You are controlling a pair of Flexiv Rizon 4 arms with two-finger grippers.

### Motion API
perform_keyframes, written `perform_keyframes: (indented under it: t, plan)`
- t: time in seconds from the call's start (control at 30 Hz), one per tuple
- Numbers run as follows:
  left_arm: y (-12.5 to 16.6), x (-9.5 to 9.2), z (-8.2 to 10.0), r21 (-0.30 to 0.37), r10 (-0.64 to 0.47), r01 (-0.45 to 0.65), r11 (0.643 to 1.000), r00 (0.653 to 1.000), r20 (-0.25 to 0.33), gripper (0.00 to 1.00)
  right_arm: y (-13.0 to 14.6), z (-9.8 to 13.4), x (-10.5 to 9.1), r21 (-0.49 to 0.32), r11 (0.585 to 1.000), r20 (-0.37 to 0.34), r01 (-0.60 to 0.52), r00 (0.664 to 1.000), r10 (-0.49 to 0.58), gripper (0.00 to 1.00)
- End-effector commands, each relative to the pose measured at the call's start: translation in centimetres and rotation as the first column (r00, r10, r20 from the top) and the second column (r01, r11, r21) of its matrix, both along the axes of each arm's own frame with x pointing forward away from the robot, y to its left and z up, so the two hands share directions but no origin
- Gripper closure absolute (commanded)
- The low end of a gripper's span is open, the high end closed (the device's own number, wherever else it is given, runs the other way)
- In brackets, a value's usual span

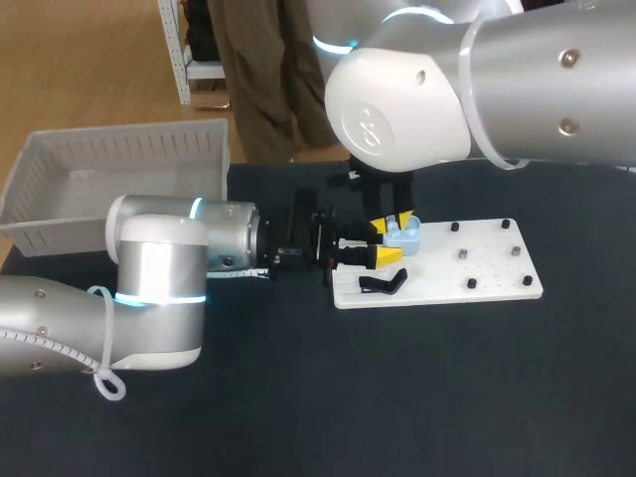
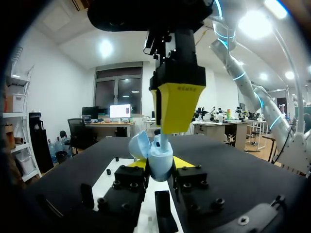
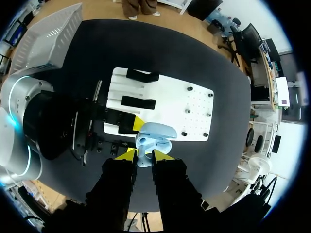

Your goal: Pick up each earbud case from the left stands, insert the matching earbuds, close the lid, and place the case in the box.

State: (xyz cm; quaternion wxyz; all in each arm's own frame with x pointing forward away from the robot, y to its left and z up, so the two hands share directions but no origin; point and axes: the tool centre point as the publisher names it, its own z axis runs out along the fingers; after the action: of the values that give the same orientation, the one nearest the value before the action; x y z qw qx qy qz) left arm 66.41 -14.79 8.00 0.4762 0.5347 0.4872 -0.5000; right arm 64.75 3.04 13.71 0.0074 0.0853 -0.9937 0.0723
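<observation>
Nearest me, the left gripper [image 2: 161, 163] comes in low from the side and grasps the pale blue case [image 1: 404, 237] by its two flanks, keeping it upright just above the white board [image 1: 477, 268], probably so the cavity faces up and cannot shift. The lid [image 2: 138, 145] is tipped back and open, leaving the top free. Straight above it, the right gripper [image 3: 144, 154] points down with its fingers pinched narrow on what looks like an earbud [image 3: 143, 160], lined up over the opening, so I judge the insertion step is in hand. A black stand [image 1: 383, 283] lies on the board beside the case. The grey box [image 1: 119, 159] waits at the far left corner, well apart.
</observation>
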Motion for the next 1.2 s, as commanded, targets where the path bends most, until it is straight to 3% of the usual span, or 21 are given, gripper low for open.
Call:
perform_keyframes:
  t: [0.03, 1.2]
  plan:
    - [-0.01, -0.13, -0.05, -0.002, 0.006, -0.006, 1.000, 1.000, 0.002, 1.00, -0.09, -0.17, 0.05, 0.002, 1.000, 0.004, 0.002, 1.000, -0.002, 1.00]
    - [-0.01, -0.13, -0.05, -0.002, 0.006, -0.006, 1.000, 1.000, 0.002, 1.00, -0.37, -0.34, 0.86, 0.007, 1.000, 0.015, 0.014, 1.000, -0.014, 1.00]
